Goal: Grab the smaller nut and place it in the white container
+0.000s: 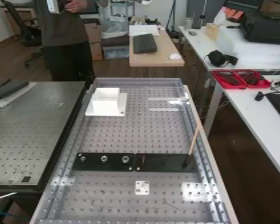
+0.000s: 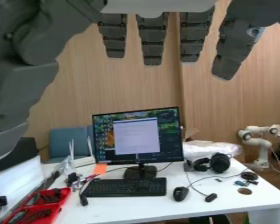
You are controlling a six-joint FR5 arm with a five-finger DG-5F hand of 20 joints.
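The perforated bench (image 1: 107, 137) stands between a grey table (image 1: 31, 135) and a white desk (image 1: 254, 112), the hand (image 2: 152, 40) open.

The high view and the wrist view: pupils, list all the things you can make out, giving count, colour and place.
Container: one, white, on a white plate at the bench's far left.
Nuts: three, metallic, in a row on the strip.
Strip: one run, black, across the bench.
Stick: one, light brown, leaning at the strip's right end.
Bench: one, grey, centre.
Red trays: two, on the white desk.
Monitor: one, black-framed, on that desk.
Mouse: one, black, same desk.
Headphones: one pair, black, same desk.
Hand: one, dark grey, fingers straight, before the desk.
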